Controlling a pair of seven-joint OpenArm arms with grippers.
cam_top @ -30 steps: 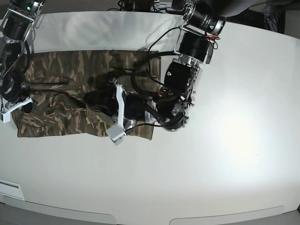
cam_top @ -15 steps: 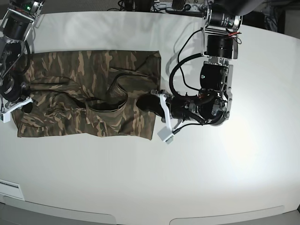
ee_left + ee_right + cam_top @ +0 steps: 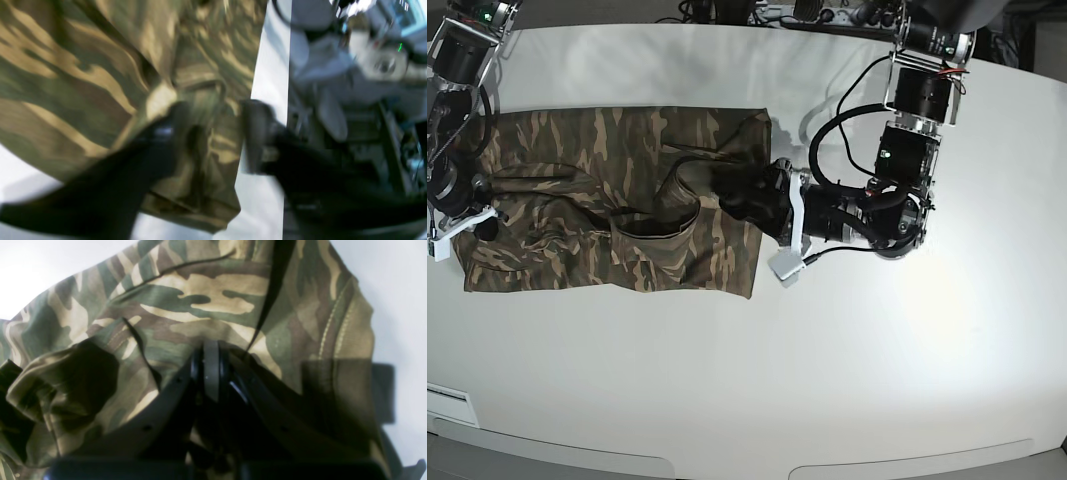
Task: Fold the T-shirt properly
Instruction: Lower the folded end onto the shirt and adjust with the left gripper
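White table [image 3: 927, 350] carries the shirt [image 3: 577, 200] flat toward its left end; right gripper [image 3: 210, 370] pinches the shirt's left edge, likely anchoring it, while left gripper [image 3: 762, 195], spread, straddles the right edge.

— What lies under it all?
— A white table [image 3: 897, 380], smooth and matte, with a bright patch of glare on its right half.
— Anything at its near edge?
— Two pale rounded panels [image 3: 907, 467] along the bottom, and a small white label-like piece [image 3: 449, 406] at the lower left corner.
— And past the far edge?
— Dark clutter with cables [image 3: 757, 10], too small to name. The left wrist view shows blurred grey equipment [image 3: 350, 66] off the table's side.
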